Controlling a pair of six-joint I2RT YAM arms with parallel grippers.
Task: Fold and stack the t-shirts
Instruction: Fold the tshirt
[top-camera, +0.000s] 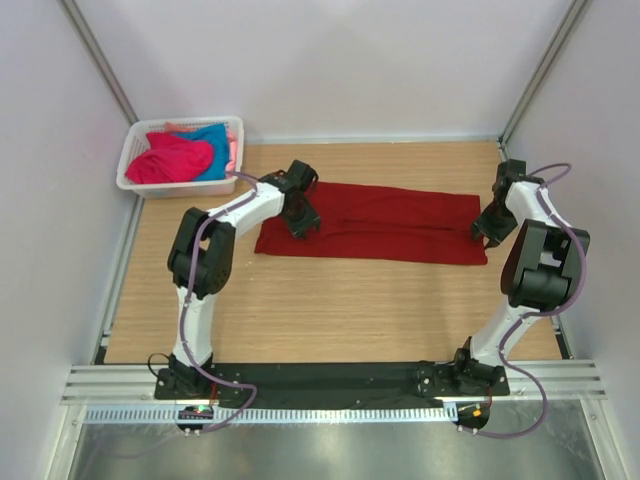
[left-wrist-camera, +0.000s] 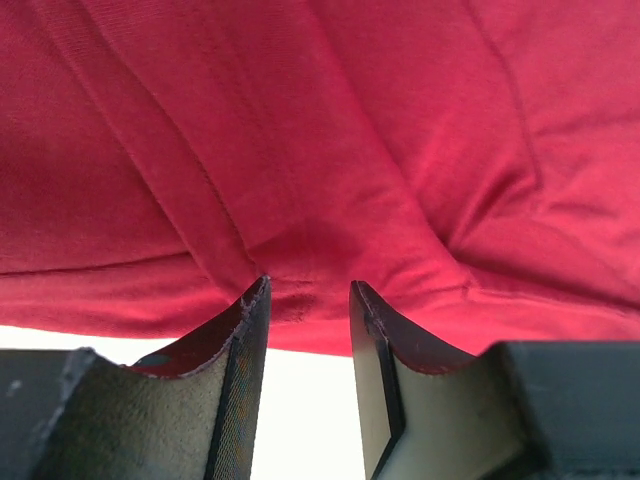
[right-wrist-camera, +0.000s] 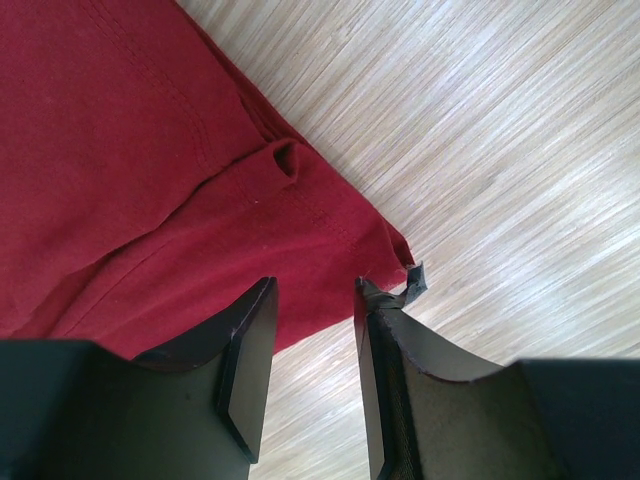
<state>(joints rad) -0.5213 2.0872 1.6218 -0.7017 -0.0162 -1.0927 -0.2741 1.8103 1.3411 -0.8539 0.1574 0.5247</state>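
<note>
A dark red t-shirt (top-camera: 385, 222) lies folded into a long flat strip across the middle of the wooden table. My left gripper (top-camera: 303, 224) hovers over the strip's left end. In the left wrist view the left gripper (left-wrist-camera: 310, 292) is open, the red t-shirt (left-wrist-camera: 330, 150) just past its tips and nothing between the jaws. My right gripper (top-camera: 487, 229) is at the strip's right end. In the right wrist view the right gripper (right-wrist-camera: 315, 290) stands open at the hem corner of the t-shirt (right-wrist-camera: 130, 160), gripping nothing. A bright pink t-shirt (top-camera: 172, 160) and a turquoise one (top-camera: 215, 140) lie bunched in the basket.
The white lattice basket (top-camera: 185, 121) sits at the table's far left corner. Pale walls and metal posts enclose the table on three sides. Bare wood (top-camera: 350, 300) stretches between the red strip and the arm bases.
</note>
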